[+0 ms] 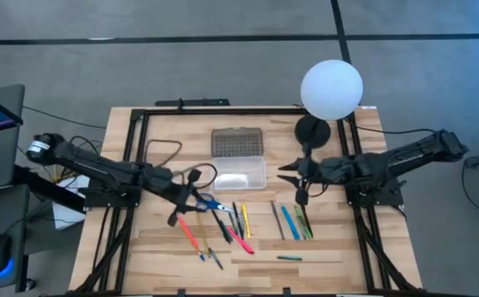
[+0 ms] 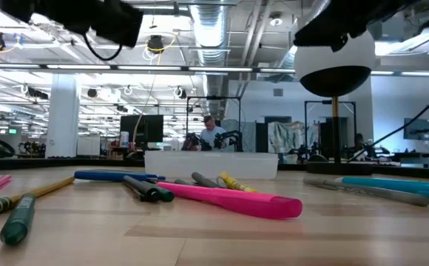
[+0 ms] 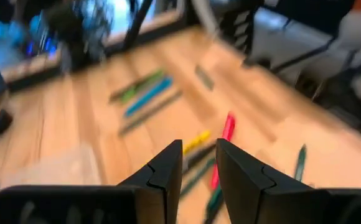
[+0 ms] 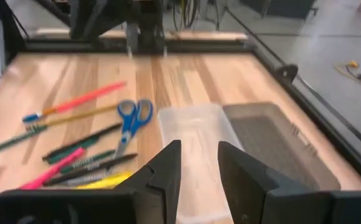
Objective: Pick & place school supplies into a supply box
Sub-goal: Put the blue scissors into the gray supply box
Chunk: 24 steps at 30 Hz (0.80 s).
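a light wooden table (image 1: pixel 330 247) seen from above, with two dark robot arms reaching in from either side. near the middle lies a small clear plastic supply box (image 1: pixel 240 173) with its grey dotted lid (image 1: pixel 237 141) folded open flat behind it, away from the pens. scattered in front of the box are thin pens, pencils and markers: a pink marker (image 2: pixel 233 199), a yellow pen (image 1: pixel 245 219), dark pens, a red-orange pencil (image 1: pixel 187 233), and a group of blue and green pens (image 1: pixel 294 223) further right, with one green pen (image 1: pixel 289 258) lying apart near the table's front edge. small blue-handled scissors (image 4: pixel 131 118) rest just left of the box's front, among the pens. the left gripper (image 1: pixel 186 198) hangs above the left cluster of pens, its two fingers a narrow gap apart and holding nothing. the right gripper (image 1: pixel 293 175) hovers just right of the box, fingers likewise narrowly parted and empty. a white round lamp (image 1: pixel 331 89) stands at the table's back right.
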{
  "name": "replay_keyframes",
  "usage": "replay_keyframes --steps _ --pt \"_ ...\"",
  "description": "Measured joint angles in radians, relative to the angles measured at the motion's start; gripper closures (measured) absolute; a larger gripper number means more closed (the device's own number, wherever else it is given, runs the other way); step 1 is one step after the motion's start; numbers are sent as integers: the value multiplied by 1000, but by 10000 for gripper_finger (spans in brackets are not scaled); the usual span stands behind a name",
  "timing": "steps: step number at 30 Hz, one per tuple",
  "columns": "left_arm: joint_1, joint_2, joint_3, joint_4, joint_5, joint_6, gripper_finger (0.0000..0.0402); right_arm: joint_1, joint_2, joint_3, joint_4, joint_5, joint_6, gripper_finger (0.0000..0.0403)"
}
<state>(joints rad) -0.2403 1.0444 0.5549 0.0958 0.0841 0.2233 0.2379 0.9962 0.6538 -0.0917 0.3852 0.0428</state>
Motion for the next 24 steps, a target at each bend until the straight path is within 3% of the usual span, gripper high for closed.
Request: replay_keyframes --steps 4,7,14,24 --pt "-61 45 0 -106 -201 -92 308 52 59 0 -4 58 18 301" --pt "-81 79 0 -199 -286 -165 308 84 90 0 -4 90 18 301" --pt "-48 128 25 -365 -270 -297 308 112 124 0 -10 93 18 301" --pt "22 315 41 -332 -202 -267 308 143 123 1 -2 92 29 301"
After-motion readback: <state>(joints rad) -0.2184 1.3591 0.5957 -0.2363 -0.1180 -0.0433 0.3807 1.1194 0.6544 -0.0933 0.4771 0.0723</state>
